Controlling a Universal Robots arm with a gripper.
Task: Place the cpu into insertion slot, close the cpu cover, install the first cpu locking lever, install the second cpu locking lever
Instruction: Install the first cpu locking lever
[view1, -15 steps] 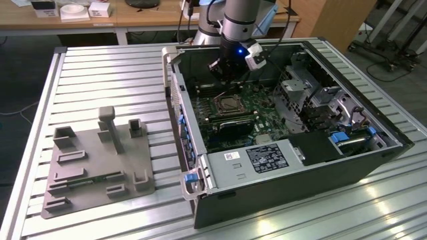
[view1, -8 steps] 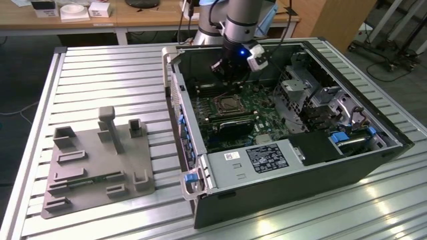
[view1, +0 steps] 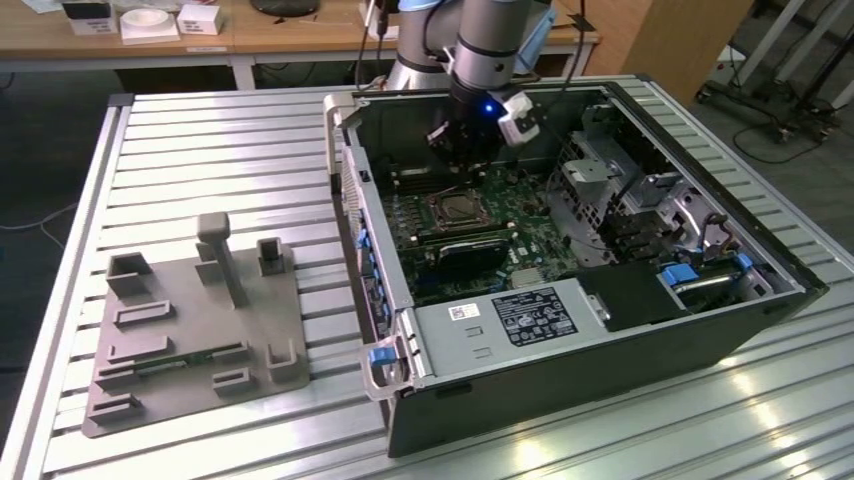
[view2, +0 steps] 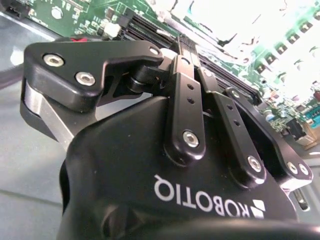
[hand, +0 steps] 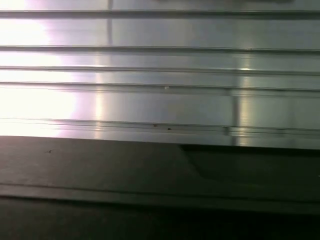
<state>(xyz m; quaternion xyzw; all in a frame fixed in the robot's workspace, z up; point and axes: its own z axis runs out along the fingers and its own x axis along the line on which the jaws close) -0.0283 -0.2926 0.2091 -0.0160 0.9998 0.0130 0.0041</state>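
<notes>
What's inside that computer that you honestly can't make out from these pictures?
The socket, exterior view: too small to tell what sits in it or whether it is locked shut.
The circuit board, second wrist view: mostly blocked by the gripper, and part of the rest is lost in glare.
The dark surface, first wrist view: cut off by the picture's edge, so I cannot tell what it is.

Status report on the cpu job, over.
Gripper just behind slot, inside case. Slot centre dark; whether cpu is seated, cannot tell. Nothing between gripper and slot.
</notes>
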